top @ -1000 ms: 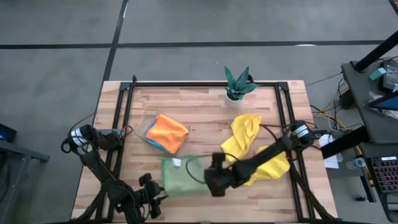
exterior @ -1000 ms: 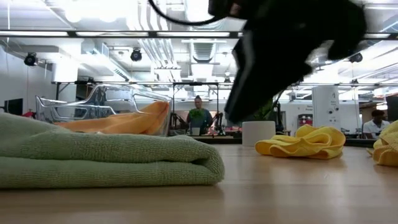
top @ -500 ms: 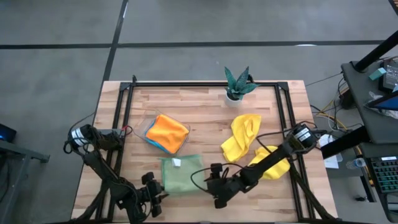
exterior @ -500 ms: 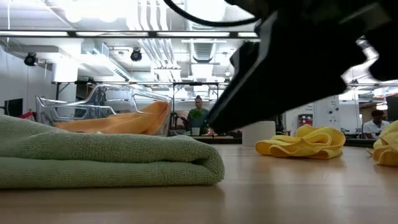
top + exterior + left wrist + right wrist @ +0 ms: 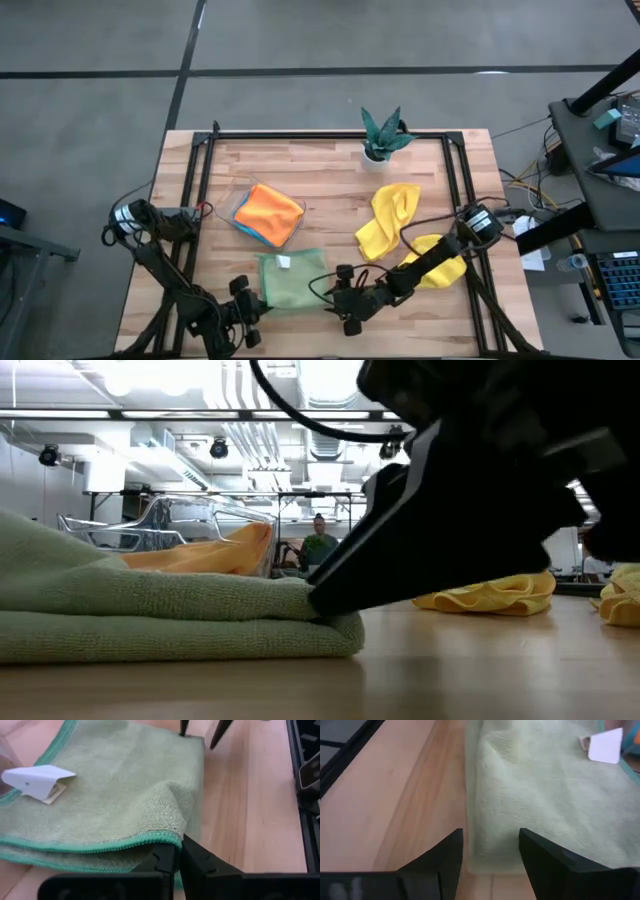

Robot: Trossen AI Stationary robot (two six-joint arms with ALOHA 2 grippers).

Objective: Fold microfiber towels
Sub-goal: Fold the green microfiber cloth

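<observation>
The folded pale green towel (image 5: 291, 280) lies flat near the front edge of the tabletop (image 5: 330, 170), a white tag (image 5: 284, 262) on its upper layer. The left claw (image 5: 252, 310) sits at the towel's front left corner; in the left wrist view its fingers are pressed together on the teal-stitched hem, pinching that corner. The right claw (image 5: 340, 296) is low at the towel's front right corner, fingers spread, with the towel's edge lying between them in the right wrist view.

Behind the green towel stands the clear shallow plastic tray (image 5: 236, 203). In it rests the orange towel (image 5: 270, 212), folded, on top of a bright blue towel (image 5: 262, 235) whose edge shows beneath. To the right, a crumpled yellow towel (image 5: 388, 220) lies loose on the wood, and a second yellow towel (image 5: 445, 266) lies partly under the right arm. The small teal-leaved plant in a white pot (image 5: 381, 135) stands at the far edge.

Compared with a second ago, the right claw has dropped from above the towel's right side down to its front corner, and the green towel's left side now bulges higher in the low view.
</observation>
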